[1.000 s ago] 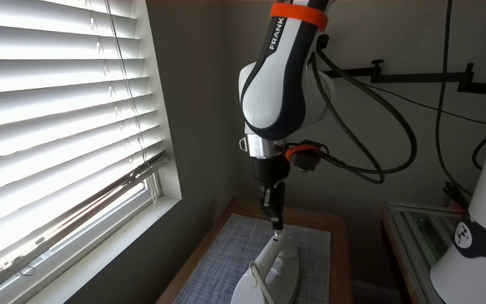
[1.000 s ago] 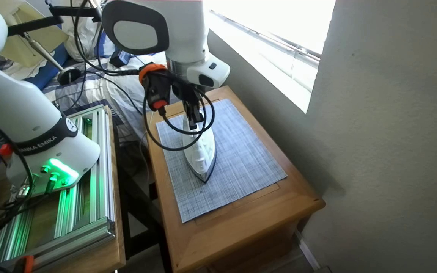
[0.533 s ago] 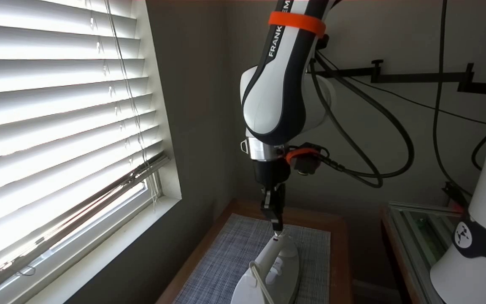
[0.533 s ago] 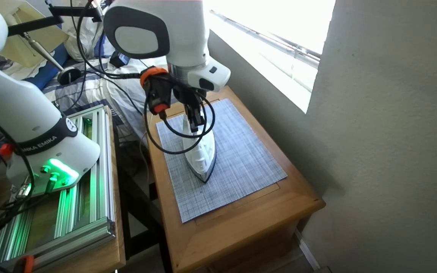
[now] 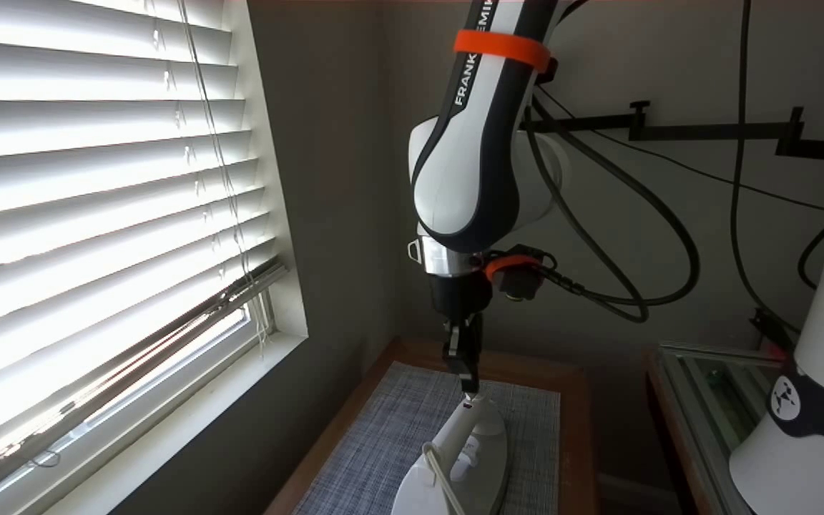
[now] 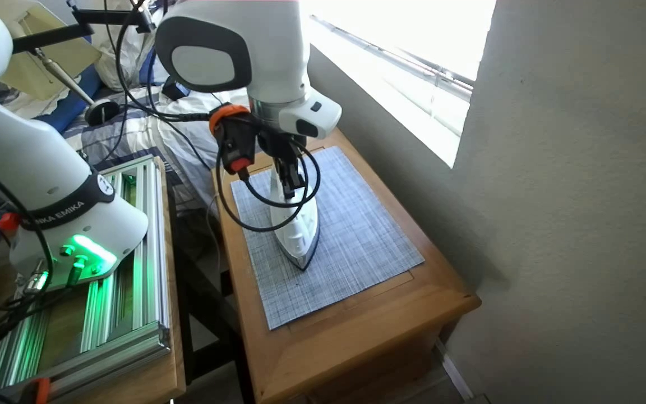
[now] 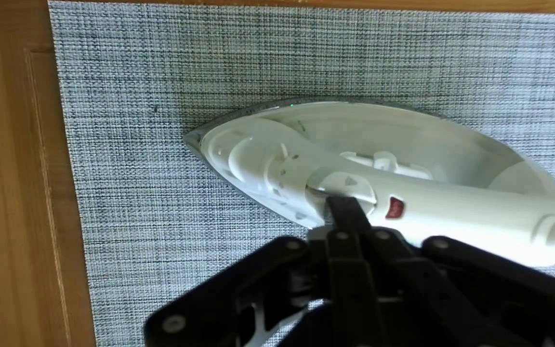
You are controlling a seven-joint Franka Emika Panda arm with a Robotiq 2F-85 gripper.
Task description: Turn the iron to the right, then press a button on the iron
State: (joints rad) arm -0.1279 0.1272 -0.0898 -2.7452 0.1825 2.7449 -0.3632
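At the handle (image 7: pixel 455 207) of the iron (image 7: pixel 378 178), we'd grip likely stiff, slick plastic; our gripper (image 7: pixel 348 208) is closed, empty.

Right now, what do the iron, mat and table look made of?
Iron: likely glossy plastic, from its white moulded shape and bright highlights; its soleplate edge, darker grey, may be metal. Mat: probably matte woven vinyl or fabric, judging by crosshatched threads. Table: apparently smooth wood, given its brown colour and faint grain.

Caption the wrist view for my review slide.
Closed gripper at the round control of a white iron on a woven grey mat.
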